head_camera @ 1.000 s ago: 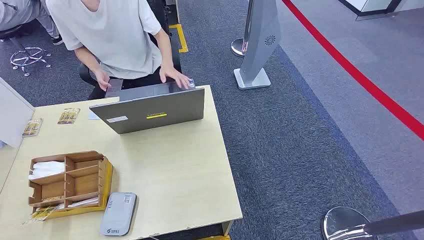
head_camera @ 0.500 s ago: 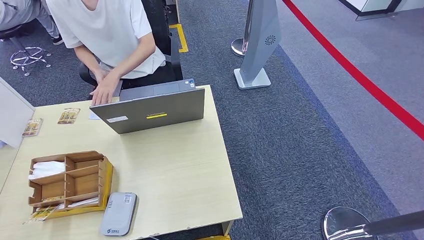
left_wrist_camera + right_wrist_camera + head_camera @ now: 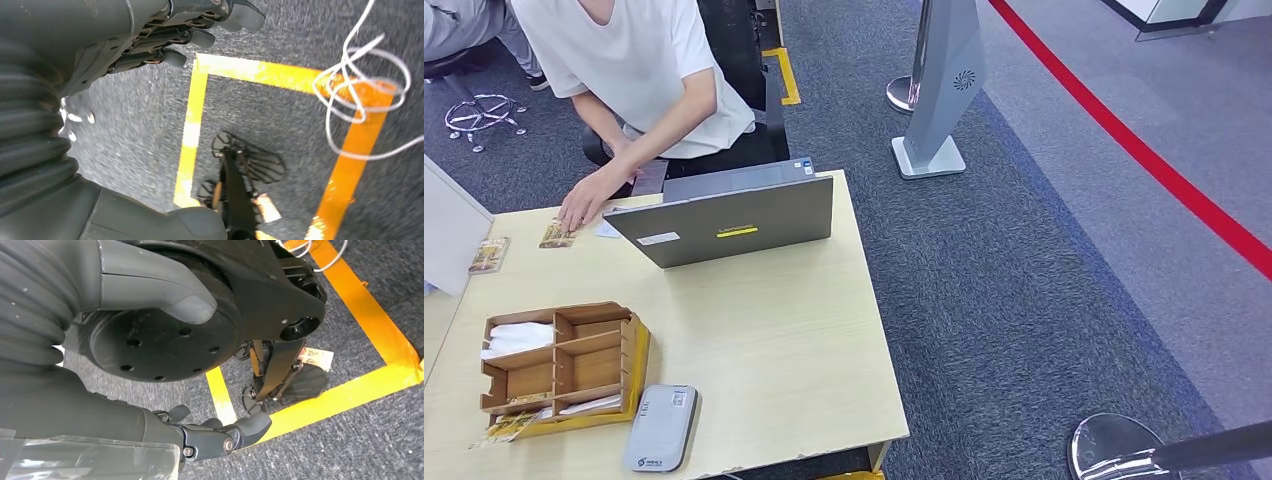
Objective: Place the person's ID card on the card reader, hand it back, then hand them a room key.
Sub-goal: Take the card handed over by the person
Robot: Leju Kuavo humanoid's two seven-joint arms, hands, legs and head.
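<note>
An ID card cannot be picked out for certain; a small printed card [image 3: 558, 233] is being touched by the person's hand [image 3: 582, 207] at the far side of the table [image 3: 774, 340], just beside the back corner of the open laptop [image 3: 729, 218]. It may be the card that is being offered, though this is only a judgement. A white slip [image 3: 607, 230] is lying between that card and the laptop. A second printed card [image 3: 488, 254] is lying further from the laptop, towards the white panel at the table's edge.

The grey card reader [image 3: 661, 428] is lying flat at the near edge, well apart from the laptop, probably so that it is within the robot's reach. Just beside it, a wooden compartment tray [image 3: 629, 350] is being used to hold white cards and papers, likely the room keys.

The left hand [image 3: 165, 35] is being held down over the carpet, its fingers loosely curled and holding nothing. The right hand [image 3: 220, 435] is likewise hanging beside the robot's body, fingers slightly bent, apart and empty. The task appears not yet begun: the card must first be taken from the person.
</note>
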